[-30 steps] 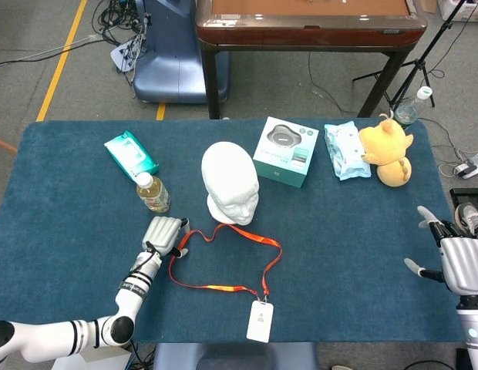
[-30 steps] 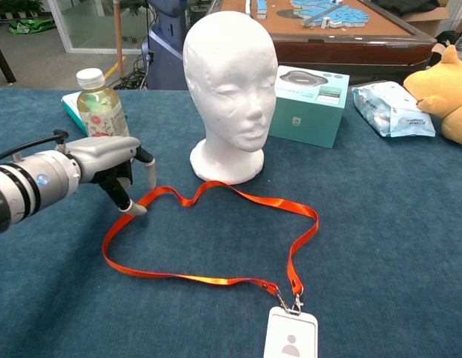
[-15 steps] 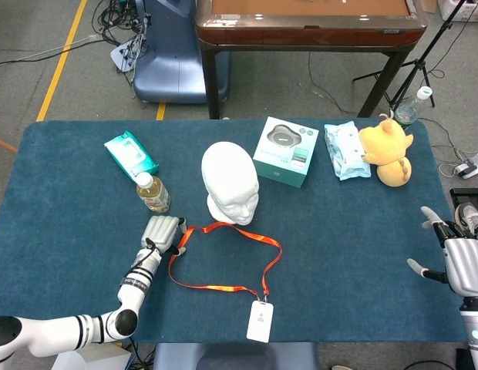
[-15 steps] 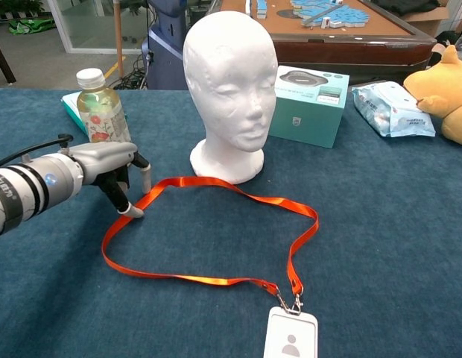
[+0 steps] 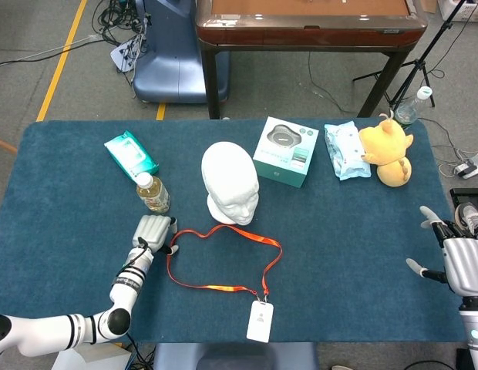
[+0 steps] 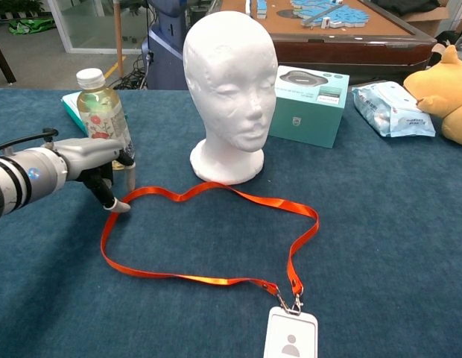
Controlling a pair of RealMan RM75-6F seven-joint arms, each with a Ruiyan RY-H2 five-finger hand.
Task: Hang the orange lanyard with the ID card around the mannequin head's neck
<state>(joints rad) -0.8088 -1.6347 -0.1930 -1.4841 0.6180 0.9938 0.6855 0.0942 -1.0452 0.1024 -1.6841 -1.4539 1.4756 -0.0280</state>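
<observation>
**Orange lanyard flat on the table, loop end at the left hand**

Blue carpet-like cloth covering the table [image 5: 69, 208], with everything resting on it. White foam mannequin head [image 5: 230, 183] upright near the middle, face turned toward the robot. Behind and to its right, a teal box [image 5: 285, 152] with a round grey device printed on the lid; further right, a pale blue wipes pack [image 5: 346, 149] touching a yellow plush toy [image 5: 387, 150]. At far left, a green wipes pack [image 5: 131, 153] and, just in front of it, a bottle of yellowish drink [image 5: 153, 192] with a white cap.

Spread in front of the mannequin head, the orange lanyard [image 5: 223, 262] as an open, uneven loop lying flat. Long axis running diagonally from the upper left beside the left hand to the lower right, ending at a metal clip and the white ID card [image 5: 259, 321]. Card lengthways toward the robot, close to the near table edge, in the chest view printed with a grey person icon.

Left hand [image 5: 152, 233] palm down beside the bottle, fingertips [image 6: 119, 206] on the cloth at the loop's left bend; whether pinching the strap or only touching it, impossible to tell. Right hand [image 5: 459, 260] off the table's right edge, fingers apart, holding nothing.
</observation>
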